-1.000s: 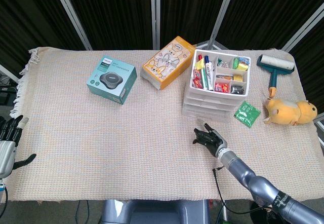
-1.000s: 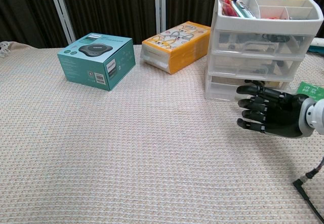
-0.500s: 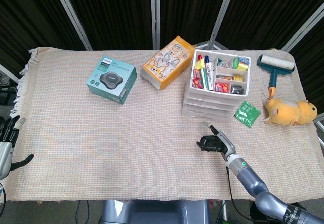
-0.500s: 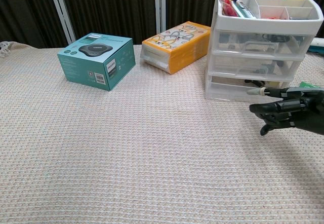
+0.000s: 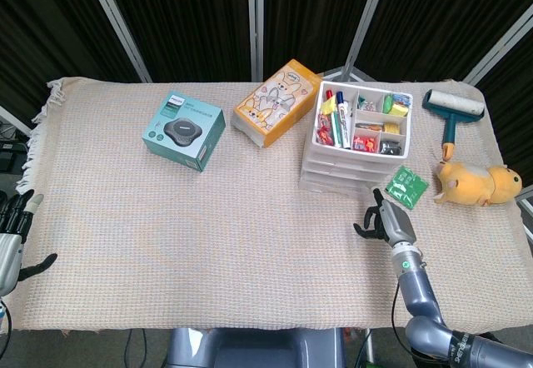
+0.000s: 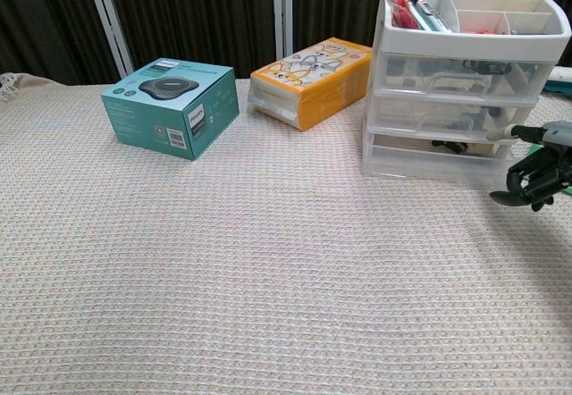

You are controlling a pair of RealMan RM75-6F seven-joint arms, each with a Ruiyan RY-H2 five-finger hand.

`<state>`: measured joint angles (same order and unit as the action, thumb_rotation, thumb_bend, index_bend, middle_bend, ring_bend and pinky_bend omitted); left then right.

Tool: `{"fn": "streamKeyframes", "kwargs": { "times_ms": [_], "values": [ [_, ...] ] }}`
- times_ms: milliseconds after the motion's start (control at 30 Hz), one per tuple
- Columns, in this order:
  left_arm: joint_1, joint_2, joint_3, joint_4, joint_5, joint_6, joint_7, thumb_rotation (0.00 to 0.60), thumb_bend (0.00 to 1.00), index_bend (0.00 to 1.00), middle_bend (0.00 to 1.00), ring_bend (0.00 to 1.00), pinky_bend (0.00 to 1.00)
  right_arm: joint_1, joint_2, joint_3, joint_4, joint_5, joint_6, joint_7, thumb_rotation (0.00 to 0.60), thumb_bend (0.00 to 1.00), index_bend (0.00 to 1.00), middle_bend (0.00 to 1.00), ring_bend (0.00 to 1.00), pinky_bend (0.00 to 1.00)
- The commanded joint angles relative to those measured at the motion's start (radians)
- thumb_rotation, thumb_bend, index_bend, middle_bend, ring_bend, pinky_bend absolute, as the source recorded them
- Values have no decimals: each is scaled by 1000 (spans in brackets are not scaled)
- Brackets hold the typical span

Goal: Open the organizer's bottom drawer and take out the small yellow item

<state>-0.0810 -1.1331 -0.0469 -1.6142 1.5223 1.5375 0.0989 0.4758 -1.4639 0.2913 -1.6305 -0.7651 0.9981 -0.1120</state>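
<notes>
Right hand [image 5: 385, 221] has its fingers curled in, holding nothing, just in front of the organizer [image 5: 356, 139]; green packet [image 5: 406, 187] sits beside it.

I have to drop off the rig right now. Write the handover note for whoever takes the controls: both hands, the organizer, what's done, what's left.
Right hand: fingers curled in, holding nothing, low over the cloth just in front of the organizer's right front corner; no contact visible.
Left hand: open, parked at the table's far left edge, idle.
Organizer: at the back right of the table, top tray full of markers and small items, all drawers but the bottom one shut. Bottom drawer is partly open; something yellowish shows faintly through its front on the right, too unclear to name.
Done: only the approach.
Left: hook the bottom drawer's front, pull it further open, take out the small yellow item.
</notes>
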Motion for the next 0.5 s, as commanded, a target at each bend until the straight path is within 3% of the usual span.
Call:
{"fn": "streamKeyframes", "kwargs": {
  "times_ms": [33, 500],
  "values": [
    [0, 0, 0, 0, 0, -1, -1, 600, 152, 0, 0, 0, 0, 17, -18, -8, 22, 23, 4, -18, 600, 235, 144, 683, 750, 520],
    [0, -1, -1, 4, 0, -1, -5, 600, 152, 0, 0, 0, 0, 46, -73, -1, 90, 38, -1, -10, 600, 235, 171, 683, 749, 522]
  ]
}}
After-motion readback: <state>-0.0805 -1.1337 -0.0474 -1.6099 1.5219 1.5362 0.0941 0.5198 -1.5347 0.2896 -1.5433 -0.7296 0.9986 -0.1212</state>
